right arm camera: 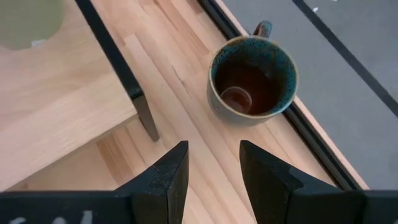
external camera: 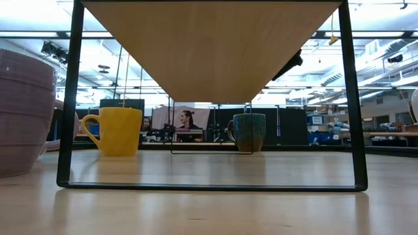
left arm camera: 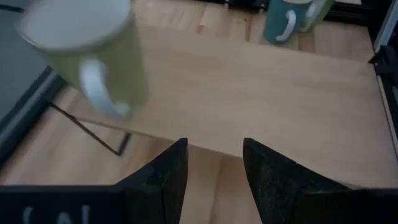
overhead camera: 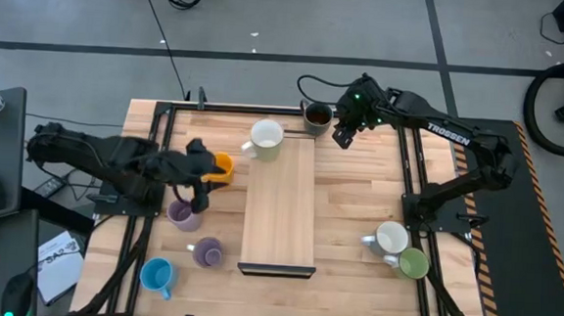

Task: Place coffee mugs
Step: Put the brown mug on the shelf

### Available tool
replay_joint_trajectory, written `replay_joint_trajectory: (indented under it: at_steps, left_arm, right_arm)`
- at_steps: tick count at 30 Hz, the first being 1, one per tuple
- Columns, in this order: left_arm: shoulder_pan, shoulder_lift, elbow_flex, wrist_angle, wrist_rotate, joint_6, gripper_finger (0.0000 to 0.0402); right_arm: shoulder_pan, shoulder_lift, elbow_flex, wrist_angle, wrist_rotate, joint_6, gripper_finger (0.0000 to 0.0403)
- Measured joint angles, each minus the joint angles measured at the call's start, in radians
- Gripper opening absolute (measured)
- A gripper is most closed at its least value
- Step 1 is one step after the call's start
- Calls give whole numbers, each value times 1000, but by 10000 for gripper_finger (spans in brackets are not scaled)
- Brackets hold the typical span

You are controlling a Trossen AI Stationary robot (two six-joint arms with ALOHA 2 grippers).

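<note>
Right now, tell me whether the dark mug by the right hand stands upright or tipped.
Upright. The dark mug shows its round open mouth and inside from above in the right wrist view, and in the low view it stands level on its base.

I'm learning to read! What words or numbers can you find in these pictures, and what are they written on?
"TROSSEN": white letters on the right arm, seen from above.
White paper with dark print beside the table's left edge: too small to read.
The mugs and the wooden shelf show no writing.

One mug stands on the shelf; others surround it.
</note>
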Motion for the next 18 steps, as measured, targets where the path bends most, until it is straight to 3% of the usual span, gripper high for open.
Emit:
replay_joint_trajectory:
  at_steps: [8,18]
  left_arm:
    - [-12,-40,-249,185,0,-71,160]
    - [-7,-39,-361,312,-18,-72,160]
  right_arm:
    - [-21,42,0,10,-7,-30,160]
    - [-61,100,0,197,-1,-246,199]
